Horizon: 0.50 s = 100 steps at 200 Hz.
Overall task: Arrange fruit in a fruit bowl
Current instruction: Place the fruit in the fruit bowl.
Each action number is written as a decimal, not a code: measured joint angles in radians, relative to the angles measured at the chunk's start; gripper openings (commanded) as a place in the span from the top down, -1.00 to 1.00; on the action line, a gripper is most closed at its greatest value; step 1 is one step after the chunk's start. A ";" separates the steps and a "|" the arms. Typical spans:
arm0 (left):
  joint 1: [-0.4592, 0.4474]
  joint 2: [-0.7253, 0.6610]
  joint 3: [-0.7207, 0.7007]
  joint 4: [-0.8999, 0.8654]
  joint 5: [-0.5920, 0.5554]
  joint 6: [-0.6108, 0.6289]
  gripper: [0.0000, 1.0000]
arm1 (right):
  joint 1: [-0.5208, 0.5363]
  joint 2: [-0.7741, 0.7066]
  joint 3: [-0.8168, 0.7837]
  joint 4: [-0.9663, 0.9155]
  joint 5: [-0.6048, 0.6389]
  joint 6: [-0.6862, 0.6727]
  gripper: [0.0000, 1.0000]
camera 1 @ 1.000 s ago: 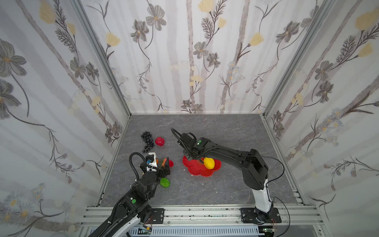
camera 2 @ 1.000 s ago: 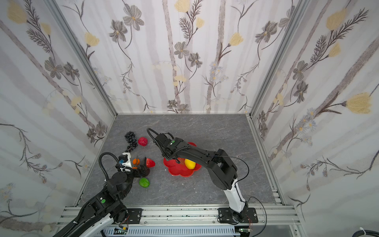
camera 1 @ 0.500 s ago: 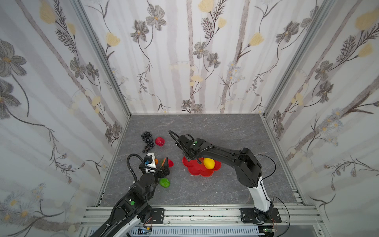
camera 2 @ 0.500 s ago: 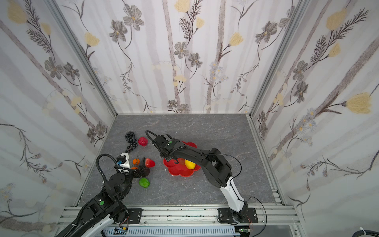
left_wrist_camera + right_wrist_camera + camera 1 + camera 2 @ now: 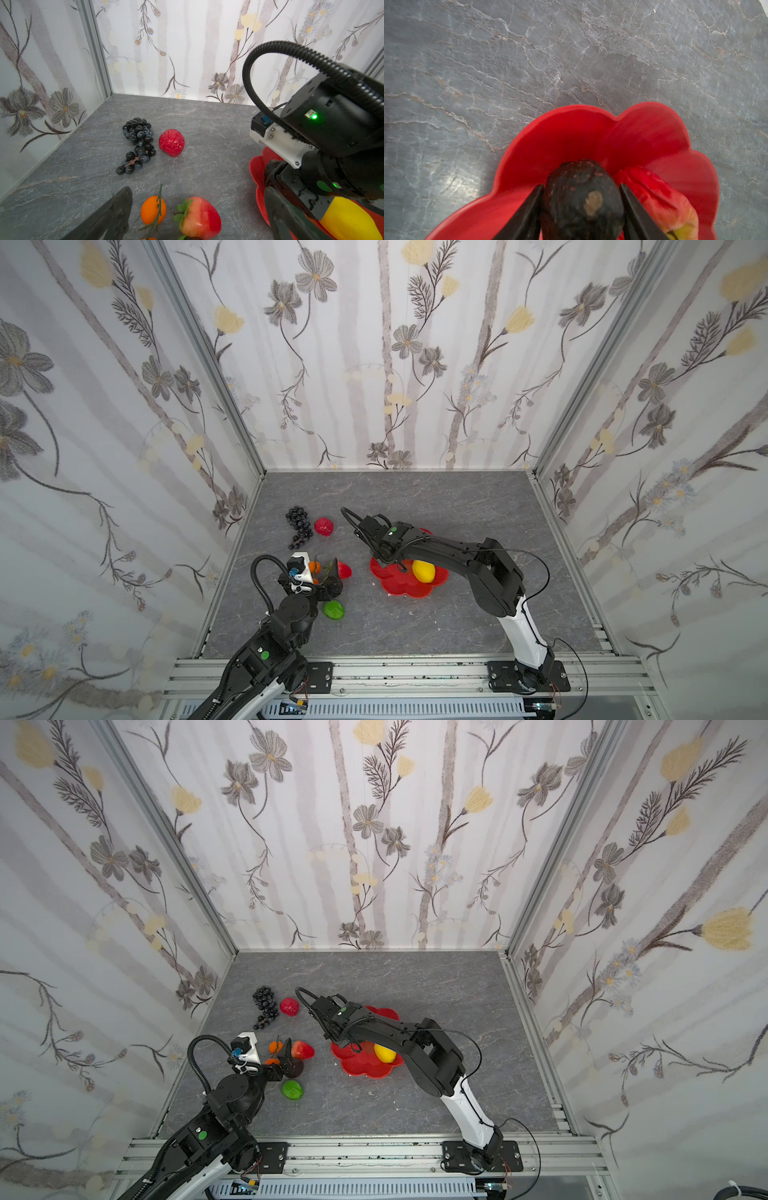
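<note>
Step in hand: placing a fruit in the bowl (image 5: pixel 401 588). Right gripper (image 5: pixel 581 187) is low over the bowl's edge. Its fingers (image 5: pixel 529 207) press both flanks of the avocado (image 5: pixel 583 199) with no gap visible, so it reads as held. Whether the grip is loosening, or the avocado already rests on the bowl floor, cannot be told. An apple (image 5: pixel 660 199) lies in the bowl just beside the avocado, and the lemon (image 5: pixel 423 571) is in the bowl too.

Left gripper (image 5: pixel 197 191) has its fingers wide and holds nothing. It is down by the orange (image 5: pixel 153 209) and strawberry (image 5: pixel 200 216), both on the table beside the bowl. Also out of the bowl are the lime (image 5: pixel 333 609), grapes (image 5: pixel 299 522) and bumpy red fruit (image 5: pixel 323 526), the last two near the left wall.

Next move, judged: let the avocado go fully and lift straight up without nudging the apple. The left arm should wait for the right arm to clear before carrying anything across.

Hard to see: in both top views the right arm covers the avocado, apple and part of the bowl. The right wrist view cuts off the avocado's underside. More orange sits cut off at the left wrist view's edge.
</note>
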 measured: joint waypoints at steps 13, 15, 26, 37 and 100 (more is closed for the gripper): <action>0.000 0.000 0.000 0.000 -0.003 0.000 -1.00 | 0.000 0.000 0.001 0.000 0.008 0.000 -0.29; 0.000 0.000 0.000 0.000 -0.003 0.000 -1.00 | 0.000 0.000 0.001 0.000 0.010 0.000 -0.30; 0.000 0.000 0.000 0.000 -0.003 0.000 -1.00 | 0.000 0.001 0.002 0.001 0.014 -0.007 -0.31; 0.000 0.000 0.000 0.000 -0.003 0.000 -1.00 | 0.000 0.001 0.004 0.001 0.018 -0.007 -0.33; 0.000 0.000 -0.002 0.000 -0.003 0.000 -1.00 | 0.002 0.000 0.006 0.002 0.020 -0.011 -0.40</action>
